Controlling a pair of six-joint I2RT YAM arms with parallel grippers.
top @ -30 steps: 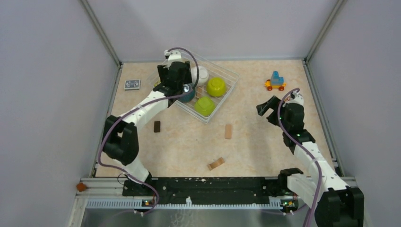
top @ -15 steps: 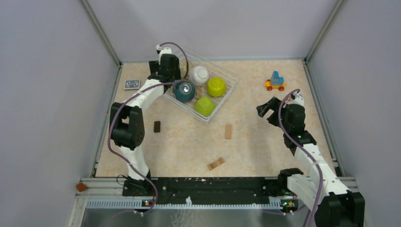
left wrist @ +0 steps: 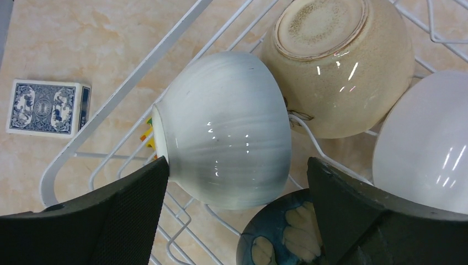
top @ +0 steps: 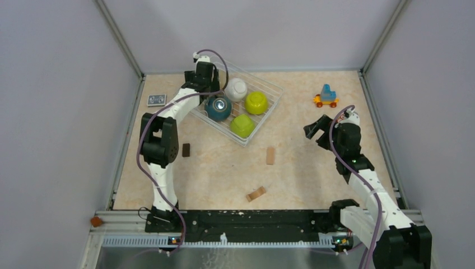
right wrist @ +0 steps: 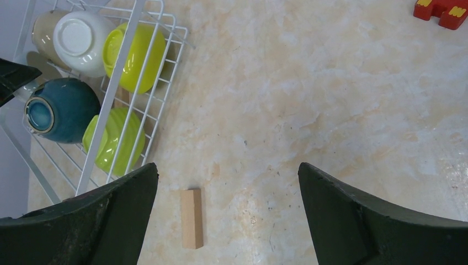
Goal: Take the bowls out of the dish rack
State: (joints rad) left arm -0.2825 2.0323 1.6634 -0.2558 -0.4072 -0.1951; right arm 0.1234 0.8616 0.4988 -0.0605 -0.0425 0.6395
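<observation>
Left gripper [left wrist: 236,164]: jaws stood wide apart, with the dish rack [left wrist: 127,88] directly beneath it.
- A white bowl [left wrist: 226,143] lay on its side in the rack, in the gap between the two fingers, its foot toward the left finger. Whether either pad touched it could not be told.
- A beige bowl [left wrist: 336,61], foot up, sat just beyond the fingertips, just beside the white bowl.
- A second white bowl [left wrist: 425,143] lay outside the right finger.
- A dark teal bowl [left wrist: 281,232] sat back toward the palm, close to the right finger.
- A card deck [left wrist: 47,107] lay on the table [left wrist: 83,33] outside the left finger, past the rack's rim wire.

Right gripper [right wrist: 227,168]: jaws stood wide apart with nothing between them, above the table.
- The rack lay well off past its left finger, with the bowls inside it.
- The nearer lime green bowl [right wrist: 113,141] was closest to that finger, and the farther lime green bowl [right wrist: 135,55] was beyond it.
- A wooden block [right wrist: 192,218] lay on the table under the gap, nearer the left finger.
- A red toy [right wrist: 441,8] showed far ahead, past the right finger.
</observation>
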